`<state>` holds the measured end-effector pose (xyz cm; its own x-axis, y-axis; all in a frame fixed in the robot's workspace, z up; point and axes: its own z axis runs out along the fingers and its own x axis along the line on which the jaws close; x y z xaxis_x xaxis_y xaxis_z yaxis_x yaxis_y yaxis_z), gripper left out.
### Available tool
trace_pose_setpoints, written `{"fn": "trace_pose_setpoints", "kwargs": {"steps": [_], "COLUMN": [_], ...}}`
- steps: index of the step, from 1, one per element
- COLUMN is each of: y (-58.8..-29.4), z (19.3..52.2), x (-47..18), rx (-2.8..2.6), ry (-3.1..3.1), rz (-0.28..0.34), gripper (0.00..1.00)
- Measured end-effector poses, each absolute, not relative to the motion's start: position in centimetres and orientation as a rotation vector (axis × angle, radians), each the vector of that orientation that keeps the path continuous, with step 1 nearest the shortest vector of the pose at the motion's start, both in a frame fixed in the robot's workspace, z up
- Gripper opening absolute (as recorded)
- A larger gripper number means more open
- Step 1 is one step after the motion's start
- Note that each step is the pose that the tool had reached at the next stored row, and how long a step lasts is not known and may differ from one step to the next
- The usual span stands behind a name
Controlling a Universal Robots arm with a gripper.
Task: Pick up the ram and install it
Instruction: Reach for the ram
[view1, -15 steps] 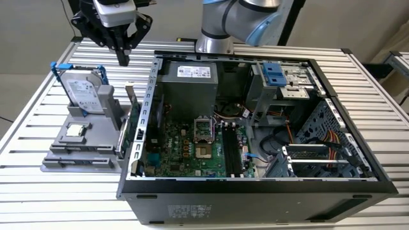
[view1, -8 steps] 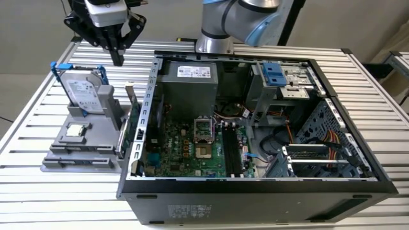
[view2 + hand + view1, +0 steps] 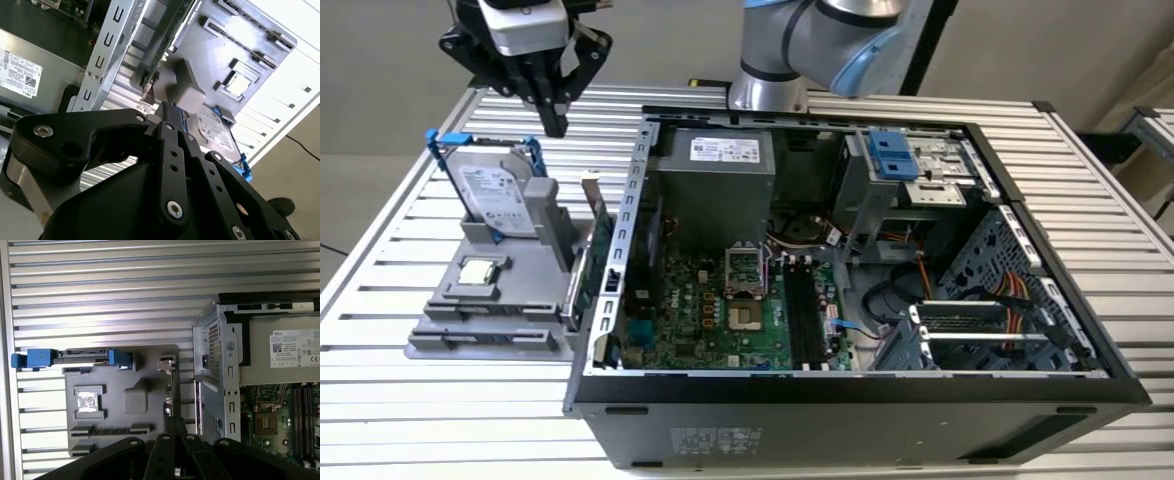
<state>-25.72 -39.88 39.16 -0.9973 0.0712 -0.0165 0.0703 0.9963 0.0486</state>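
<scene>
My gripper [image 3: 555,124] hangs high over the back of the grey parts holder [image 3: 454,300], above the standing hard drive [image 3: 500,195]. In both wrist views its black fingers [image 3: 172,424] [image 3: 170,112] are shut with nothing between them. A thin dark strip that looks like the ram [image 3: 107,430] sits edge-on in a long slot of the holder, past the square silver CPU chip [image 3: 89,401]. The open computer case [image 3: 1014,215] lies at the exterior view's right, with the motherboard's black memory slots [image 3: 803,310] showing.
A green expansion card with a metal bracket [image 3: 594,255] stands between the holder and the case wall. The power supply [image 3: 714,175], drive cage [image 3: 907,170] and loose cables [image 3: 987,300] crowd the case. The arm's base [image 3: 767,90] stands behind the case on a slatted table [image 3: 400,400].
</scene>
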Motion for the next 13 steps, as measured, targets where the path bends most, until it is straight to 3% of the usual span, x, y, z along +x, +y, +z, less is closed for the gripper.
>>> {"fn": "trace_pose_setpoints", "kwargs": {"steps": [13], "y": [-39.9], "z": [39.2], "x": [-27.4], "rx": [0.111], "ry": [3.121], "rz": [0.075], "gripper": [0.0]}}
